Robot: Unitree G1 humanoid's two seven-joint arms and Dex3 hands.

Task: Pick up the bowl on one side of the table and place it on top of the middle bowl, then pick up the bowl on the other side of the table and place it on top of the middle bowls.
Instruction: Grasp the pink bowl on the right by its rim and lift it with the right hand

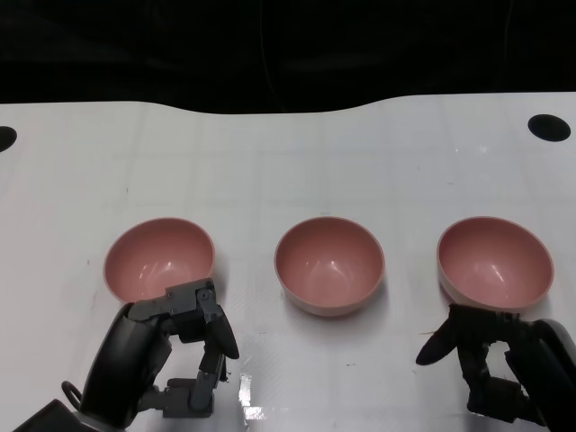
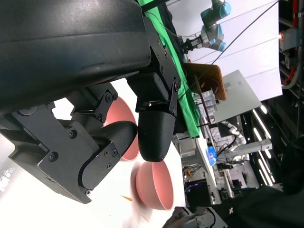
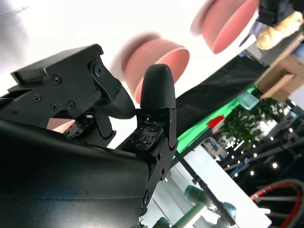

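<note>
Three pink bowls stand in a row on the white table: left bowl [image 1: 160, 259], middle bowl [image 1: 329, 265], right bowl [image 1: 494, 263]. All are upright and apart from each other. My left hand [image 1: 184, 346] hovers just in front of the left bowl's near rim, fingers closed and holding nothing. My right hand [image 1: 490, 360] is in front of the right bowl, fingers nearly closed, also holding nothing. The left wrist view shows my fingers [image 2: 152, 128] with one pink bowl [image 2: 121, 111] behind them and another bowl [image 2: 154, 185] farther off. The right wrist view shows two blurred bowls [image 3: 156, 59] [image 3: 228, 23] past my fingertips [image 3: 156, 85].
The white table [image 1: 288, 162] ends at a dark far edge. Black round holes sit at the far right [image 1: 549, 127] and the far left [image 1: 4, 138]. A green cloth [image 2: 183, 95] and lab equipment lie beyond the table.
</note>
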